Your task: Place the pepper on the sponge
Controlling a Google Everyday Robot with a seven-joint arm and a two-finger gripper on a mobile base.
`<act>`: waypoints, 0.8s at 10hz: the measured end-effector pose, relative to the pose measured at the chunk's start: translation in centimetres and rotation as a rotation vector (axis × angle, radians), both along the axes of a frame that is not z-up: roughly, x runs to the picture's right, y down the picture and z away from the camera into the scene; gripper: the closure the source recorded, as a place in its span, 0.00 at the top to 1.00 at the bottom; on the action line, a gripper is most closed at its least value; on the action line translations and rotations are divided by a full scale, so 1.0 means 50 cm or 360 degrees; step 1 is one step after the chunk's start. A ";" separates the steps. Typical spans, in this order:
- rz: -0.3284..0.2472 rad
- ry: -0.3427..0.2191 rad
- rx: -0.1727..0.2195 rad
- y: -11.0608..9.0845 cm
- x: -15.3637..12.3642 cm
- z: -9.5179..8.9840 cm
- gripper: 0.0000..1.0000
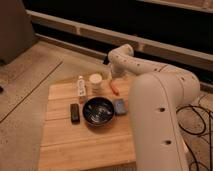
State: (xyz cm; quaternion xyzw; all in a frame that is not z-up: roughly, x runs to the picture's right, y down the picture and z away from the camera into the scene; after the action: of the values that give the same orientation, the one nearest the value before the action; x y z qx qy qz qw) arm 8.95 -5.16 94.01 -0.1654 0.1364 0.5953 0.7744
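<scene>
A light wooden table (65,142) is seen from above, and much of its right side is covered by the bulky white arm (155,115) of the robot, which rises in the foreground and bends back down toward the far edge of the table. The gripper (112,77) is held low over the far part of the table, just right of a white round container (95,82). Its jaws are set wide apart, and nothing is seen to be held between them. The pepper (114,89) is found lying on the wood directly below and in front of the gripper, slim and orange-red, with its upper end close to the fingertips; whether it is touched by them cannot be told. The sponge (119,106), a small blue-grey block, is set on the table nearer the camera than the pepper and apart from it, just beside the right rim of a dark bowl (98,110). A white tube with a dark label (80,88) is laid to the left of the white container, and a small black rectangular object (74,112) is placed left of the bowl.
</scene>
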 end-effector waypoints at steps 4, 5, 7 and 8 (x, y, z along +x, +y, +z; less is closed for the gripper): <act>-0.0098 0.0016 -0.0022 -0.007 0.005 0.028 0.65; -0.0123 0.0002 -0.0054 0.005 -0.006 0.043 0.65; -0.0156 -0.0020 -0.0133 0.035 -0.022 0.073 0.65; -0.0172 -0.0020 -0.0176 0.051 -0.023 0.089 0.65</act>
State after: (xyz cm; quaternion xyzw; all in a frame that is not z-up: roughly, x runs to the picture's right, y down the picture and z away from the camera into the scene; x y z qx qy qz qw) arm 7.81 -2.60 98.46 -0.2040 0.1729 0.5431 0.7960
